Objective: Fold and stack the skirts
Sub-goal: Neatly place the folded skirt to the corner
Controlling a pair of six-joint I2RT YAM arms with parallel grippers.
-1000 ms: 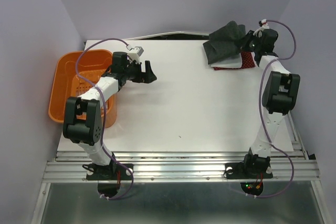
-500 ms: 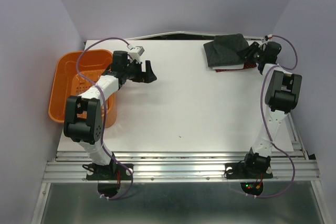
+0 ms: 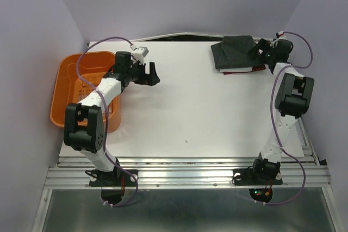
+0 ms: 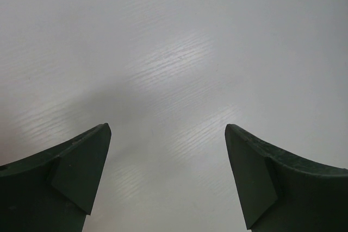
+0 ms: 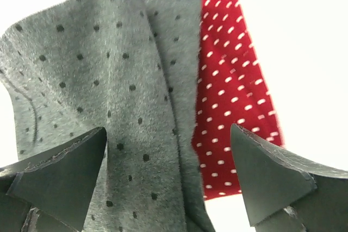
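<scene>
right jaws (image 5: 167,134) spread wide, nothing clamped; hanging right at grey dotted skirt (image 5: 109,69), can't tell if tips touch cloth; grey dotted skirt sits folded at far right corner of desk (image 3: 206,112), lying on red dotted skirt (image 5: 234,96), red poking out along one edge; left jaws (image 4: 168,129) wide apart too, empty, bare desk underneath, near orange basket (image 3: 70,80)

The table (image 3: 217,112) lies open centrally; grey skirt (image 3: 235,51) blocks its far-right corner, basket (image 3: 68,71) its left edge.
</scene>
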